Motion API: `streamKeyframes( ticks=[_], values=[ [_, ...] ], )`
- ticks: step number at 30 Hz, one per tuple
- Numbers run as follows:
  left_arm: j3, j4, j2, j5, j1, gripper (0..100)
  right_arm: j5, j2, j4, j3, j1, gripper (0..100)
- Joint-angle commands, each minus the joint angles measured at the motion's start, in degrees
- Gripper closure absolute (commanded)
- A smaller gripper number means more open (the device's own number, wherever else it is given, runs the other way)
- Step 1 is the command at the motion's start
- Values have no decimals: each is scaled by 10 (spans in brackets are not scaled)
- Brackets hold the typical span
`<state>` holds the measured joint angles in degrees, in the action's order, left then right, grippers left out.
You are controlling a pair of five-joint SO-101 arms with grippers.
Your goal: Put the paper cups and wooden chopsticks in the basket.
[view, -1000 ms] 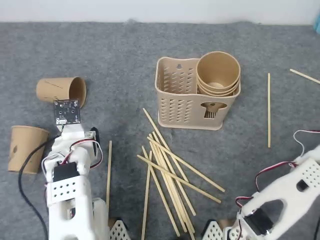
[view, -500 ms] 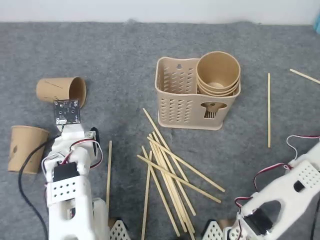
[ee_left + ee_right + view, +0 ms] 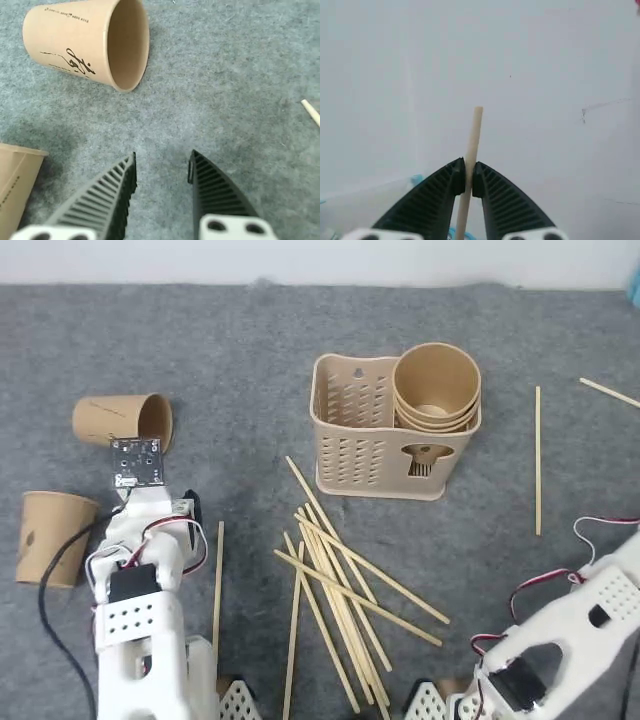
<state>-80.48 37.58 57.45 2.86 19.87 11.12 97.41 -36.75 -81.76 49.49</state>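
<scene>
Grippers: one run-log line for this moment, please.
left gripper open near tipped paper cup | right gripper shut on chopstick | basket holds stacked cups

Two tipped paper cups [image 3: 122, 420] lie left of the tan basket [image 3: 365, 455], perhaps three more nested inside; wooden chopsticks [image 3: 338, 592] lie scattered nearby.

The grey felt-covered counter [image 3: 250, 360] carries a beige perforated plastic basket [image 3: 360, 455], standing upright. At the left a brown paper cup [image 3: 115, 420] lies on its side, with a second brown paper cup [image 3: 50, 535] nearer the front. A loose pile of thin wooden chopsticks [image 3: 340, 605] lies in front of the basket, and a single wooden chopstick [image 3: 537, 460] lies to its right.
</scene>
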Motion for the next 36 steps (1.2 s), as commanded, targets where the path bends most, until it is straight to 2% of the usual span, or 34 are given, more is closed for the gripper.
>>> streamKeyframes(
  ticks=[1, 3, 5, 7, 18, 22, 36],
  values=[
    [10, -14, 1, 5, -4, 834, 25, -8, 55, -25, 8, 993],
    [10, -14, 1, 5, -5, 834, 55, -6, 145, -78, 11, 993],
    [10, -14, 1, 5, -5, 834, 89, -7, 284, -150, 15, 993],
    [10, -14, 1, 5, -5, 834, 110, -36, 390, -146, 17, 993],
    [10, -14, 1, 5, -5, 834, 108, -146, 713, -146, 14, 993],
    [10, -14, 1, 5, -5, 834, 70, -194, 842, -146, 7, 993],
    [10, -25, 2, 5, -5, 834, -32, -241, 1046, -146, -2, 993]
  ],
)
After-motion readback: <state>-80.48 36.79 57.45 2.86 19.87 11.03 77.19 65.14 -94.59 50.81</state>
